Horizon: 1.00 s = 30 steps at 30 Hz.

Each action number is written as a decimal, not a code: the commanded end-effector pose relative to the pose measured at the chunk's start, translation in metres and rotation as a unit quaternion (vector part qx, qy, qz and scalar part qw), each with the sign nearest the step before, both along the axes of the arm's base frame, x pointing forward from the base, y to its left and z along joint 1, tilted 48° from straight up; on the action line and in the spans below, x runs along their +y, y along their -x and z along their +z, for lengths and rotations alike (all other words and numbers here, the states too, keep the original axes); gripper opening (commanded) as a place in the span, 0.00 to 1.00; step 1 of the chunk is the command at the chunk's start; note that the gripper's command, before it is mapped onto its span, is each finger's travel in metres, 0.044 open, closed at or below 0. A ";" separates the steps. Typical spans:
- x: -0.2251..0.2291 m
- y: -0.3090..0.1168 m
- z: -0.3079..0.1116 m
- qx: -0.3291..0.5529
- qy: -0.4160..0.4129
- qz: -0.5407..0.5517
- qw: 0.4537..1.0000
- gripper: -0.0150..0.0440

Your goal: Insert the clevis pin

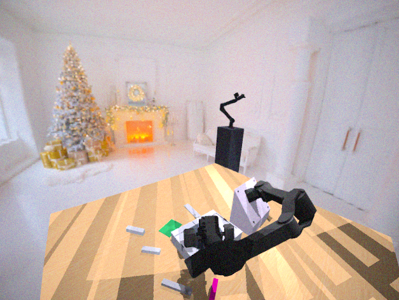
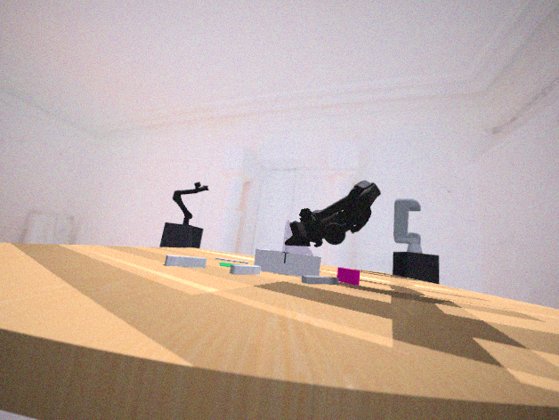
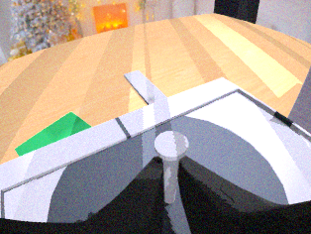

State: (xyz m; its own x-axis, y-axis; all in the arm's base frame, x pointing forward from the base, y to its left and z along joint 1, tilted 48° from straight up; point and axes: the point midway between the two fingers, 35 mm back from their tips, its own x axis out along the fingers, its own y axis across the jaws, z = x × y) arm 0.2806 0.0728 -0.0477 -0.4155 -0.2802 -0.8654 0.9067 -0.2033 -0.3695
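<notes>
The steel clevis pin [image 3: 171,144] is between the two black fingers, its round head up and its shank pointing down. My gripper [image 3: 168,164] is shut on it, low over the tray. The wide grey disc [image 3: 225,149] lies in the rimmed tray [image 3: 198,98] [image 1: 178,245] [image 2: 288,263], behind and around the fingers in the wrist view. The fingers hide the middle of the disc, so its hole and the tray's pin hole do not show. I cannot tell whether the shank's tip is in a hole. In the top and exterior views the pin and disc are hidden or too small.
Several grey bars [image 1: 135,229] [image 2: 185,261] [image 3: 140,84] lie around the tray. A green piece [image 1: 170,227] [image 3: 61,133] lies beside its left side. A magenta block [image 1: 213,288] [image 2: 348,276] is near the tray. A tall pale wedge [image 1: 240,209] stands just right of the tray.
</notes>
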 end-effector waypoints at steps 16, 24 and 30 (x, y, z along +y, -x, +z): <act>0.000 0.000 -0.001 0.000 0.000 0.001 1.000 0.25; 0.002 0.000 -0.003 0.000 -0.001 0.002 1.000 0.25; 0.002 0.000 -0.003 0.000 0.000 0.003 1.000 0.25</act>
State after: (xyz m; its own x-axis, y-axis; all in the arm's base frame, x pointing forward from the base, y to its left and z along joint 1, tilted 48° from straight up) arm 0.2802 0.0746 -0.0504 -0.4145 -0.2828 -0.8650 0.9076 -0.1976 -0.3703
